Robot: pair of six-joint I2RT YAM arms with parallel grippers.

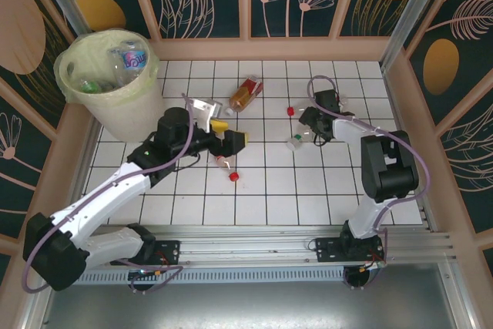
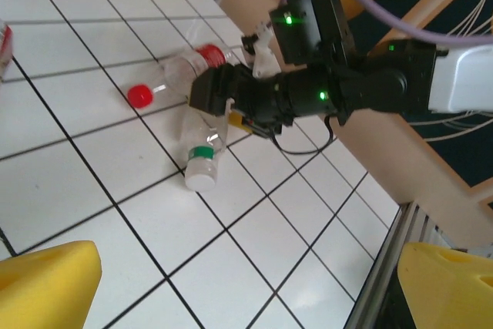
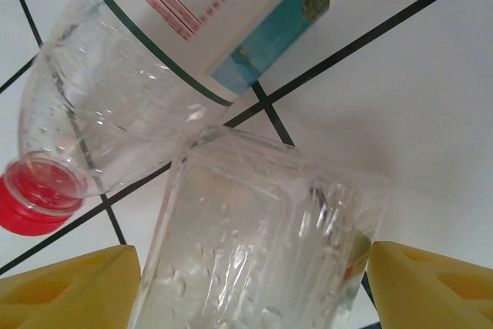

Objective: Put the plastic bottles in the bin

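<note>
Some bottles (image 1: pixel 127 59) lie in the bin (image 1: pixel 115 109); an amber bottle (image 1: pixel 245 94) and others wait on the bench (image 1: pixel 308 190). Left gripper (image 1: pixel 229 133) spread, empty; right gripper (image 3: pixel 254 283) straddles a clear bottle (image 3: pixel 254 229), perhaps pinching.

You have the bin (image 1: pixel 123 113) far left, with bottles (image 1: pixel 129 58) in it. One bottle (image 1: pixel 245 95) lies far centre. Right of it, a pair of bottles (image 2: pixel 185 71) lies side by side.

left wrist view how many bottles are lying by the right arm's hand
2. A clear red-capped bottle lies on the tiles left of the right hand, and a green-collared bottle pokes out from under it. Others may be hidden behind the hand.
</note>
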